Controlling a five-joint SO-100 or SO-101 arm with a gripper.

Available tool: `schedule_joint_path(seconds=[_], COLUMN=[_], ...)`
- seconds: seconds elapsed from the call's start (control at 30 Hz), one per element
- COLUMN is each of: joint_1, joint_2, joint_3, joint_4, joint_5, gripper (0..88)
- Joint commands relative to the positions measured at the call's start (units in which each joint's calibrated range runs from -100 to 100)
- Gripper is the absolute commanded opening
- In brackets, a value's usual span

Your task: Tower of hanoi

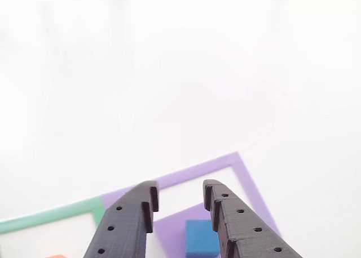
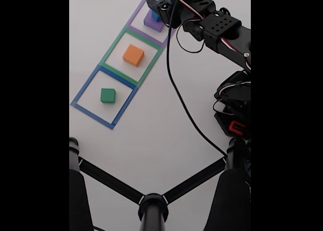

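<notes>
**White table, pincer over the last square**

White table (image 2: 151,140) holds three taped squares. Far left of the pincer (image 1: 179,191) sits the green block (image 2: 107,95), nearer the orange block (image 2: 133,55). Right under it, the blue cube (image 1: 201,238) rests on the purple block (image 2: 151,22). The pincer is open, holding nothing.

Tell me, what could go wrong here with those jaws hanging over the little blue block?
The blue cube sits on the purple block, a small target between open jaws; an off-centre closing might knock it off or shift the block beneath. The black cable trails across the table beside the purple taped outline, so a swing of the arm could drag it toward the orange block.
</notes>
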Motion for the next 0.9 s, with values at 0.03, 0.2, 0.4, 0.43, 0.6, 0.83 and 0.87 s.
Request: schedule_joint_path(seconds=[0.03, 0.2, 0.4, 0.43, 0.6, 0.83, 0.87], joint_1=[-5.18, -11.36, -18.15, -19.14, -24.09, -28.75, -29.2], joint_2=[-9.32, -13.97, -17.25, -17.25, -17.33, -17.49, -17.49], joint_3=[-16.29, -28.92, -35.29, -36.38, -40.83, -40.83, -40.37], joint_4=[29.83, 52.17, 64.07, 65.6, 72.73, 73.54, 73.37], joint_5=[0.0, -4.96, -10.48, -11.21, -12.5, -12.68, -12.32], gripper=[0.1, 0.1, 0.1, 0.1, 0.2, 2.6, 3.4])
